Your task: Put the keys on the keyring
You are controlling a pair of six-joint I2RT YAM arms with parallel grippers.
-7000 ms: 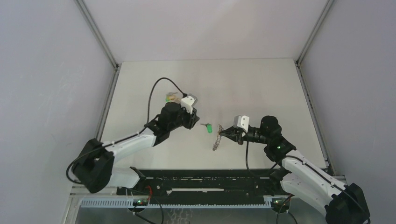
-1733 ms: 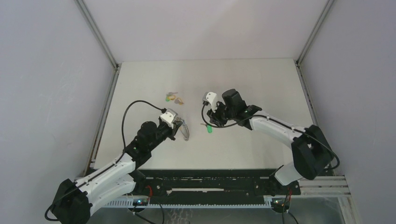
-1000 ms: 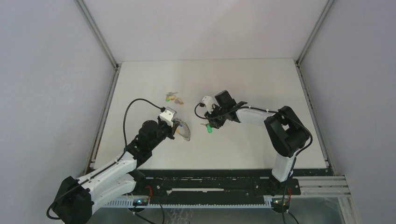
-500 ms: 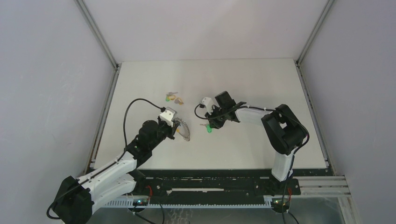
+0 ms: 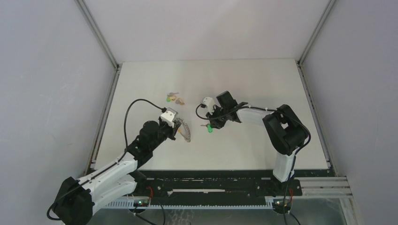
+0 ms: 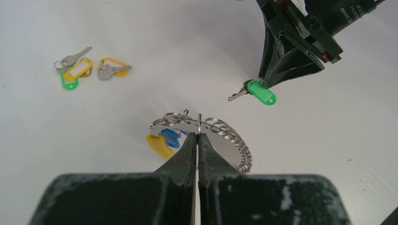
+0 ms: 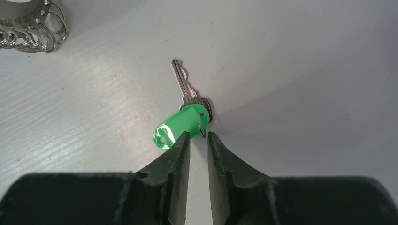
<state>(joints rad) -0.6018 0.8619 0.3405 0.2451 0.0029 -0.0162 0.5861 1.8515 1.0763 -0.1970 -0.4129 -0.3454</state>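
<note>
Your top view looks down from high at the near side over the whole table (image 5: 244, 79). Both wrist views sit close, angled down; all three share the green-tagged key (image 6: 262, 92).

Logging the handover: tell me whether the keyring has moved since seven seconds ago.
Yes. The keyring went leftward: formerly right of the unmoved green key, now left of it, in the left hand.

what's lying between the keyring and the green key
Nothing: only bare white table separates the keyring from the green key, clearest in the left wrist view.
</note>
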